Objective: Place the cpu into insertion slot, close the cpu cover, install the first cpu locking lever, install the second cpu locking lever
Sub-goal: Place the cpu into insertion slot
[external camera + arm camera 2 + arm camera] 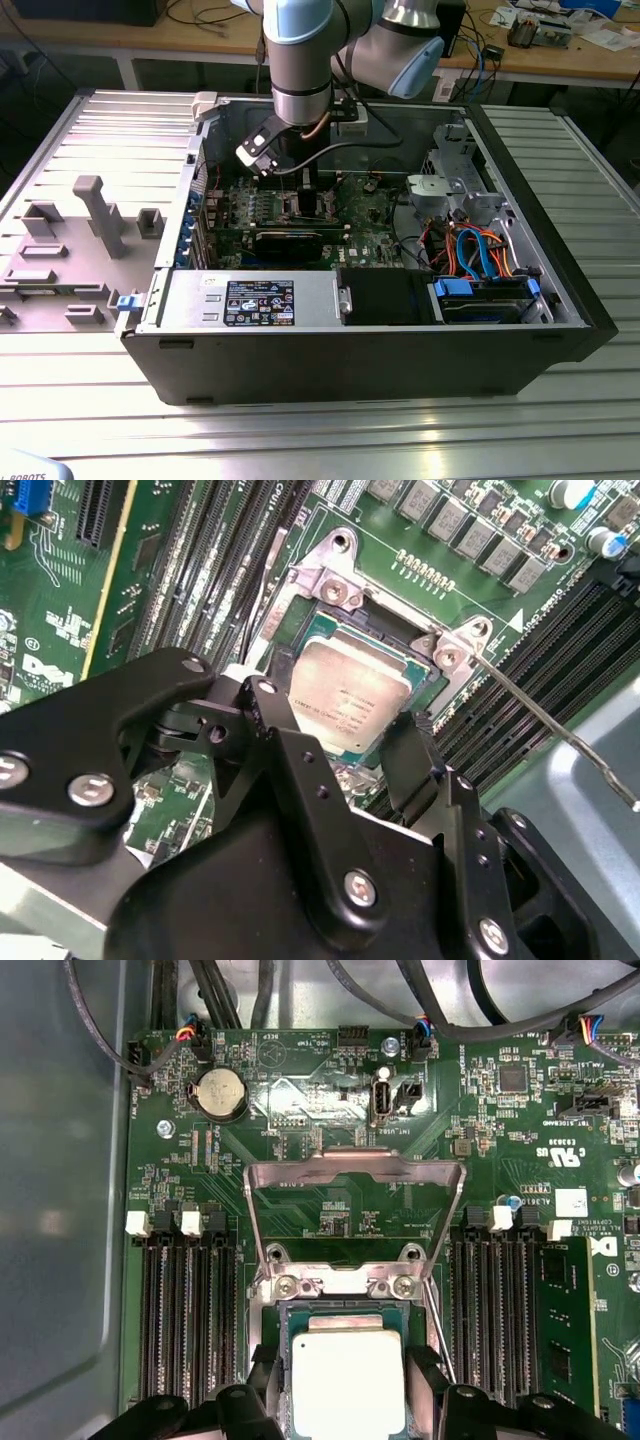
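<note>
The cpu [345, 705] [345, 1380], a flat silver-grey square, lies in the insertion slot [330, 580] [340, 1282] on the green motherboard. My gripper [338, 718] [345, 1372] is down over it with one black finger [268, 715] against each of two opposite edges, shut on the chip. The cpu cover [355, 1175], a silvery frame with a square window, stands swung open beyond the socket. A thin metal locking lever [560, 725] sticks out free beside the socket. In the exterior view my gripper [305, 195] reaches down into the open computer case.
Long black RAM slots [190, 1320] run along both sides of the socket. A black expansion card [290, 240], a power supply box [250, 300] and drive bays with orange and blue cables [480, 250] crowd the case. Grey fixtures [100, 215] stand on the table at the exterior view's left.
</note>
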You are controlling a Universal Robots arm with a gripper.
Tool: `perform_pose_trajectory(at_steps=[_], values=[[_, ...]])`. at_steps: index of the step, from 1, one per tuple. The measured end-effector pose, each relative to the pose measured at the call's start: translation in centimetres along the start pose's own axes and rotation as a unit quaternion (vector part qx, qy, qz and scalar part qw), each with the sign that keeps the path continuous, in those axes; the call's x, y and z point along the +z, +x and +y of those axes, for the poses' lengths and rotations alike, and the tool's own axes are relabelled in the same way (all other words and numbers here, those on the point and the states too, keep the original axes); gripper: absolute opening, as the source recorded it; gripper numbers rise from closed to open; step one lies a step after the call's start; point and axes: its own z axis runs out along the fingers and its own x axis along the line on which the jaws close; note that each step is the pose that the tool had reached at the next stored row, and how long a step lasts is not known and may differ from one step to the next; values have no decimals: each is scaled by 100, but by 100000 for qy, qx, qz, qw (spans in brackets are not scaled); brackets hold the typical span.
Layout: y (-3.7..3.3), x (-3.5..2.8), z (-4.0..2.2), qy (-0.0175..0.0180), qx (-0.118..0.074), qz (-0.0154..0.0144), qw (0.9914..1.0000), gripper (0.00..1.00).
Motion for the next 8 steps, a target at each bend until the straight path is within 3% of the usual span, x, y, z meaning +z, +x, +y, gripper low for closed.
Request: perform_pose_trajectory(at_steps=[8], values=[[6, -3, 12, 38, 589, -58, 99998, 62]])
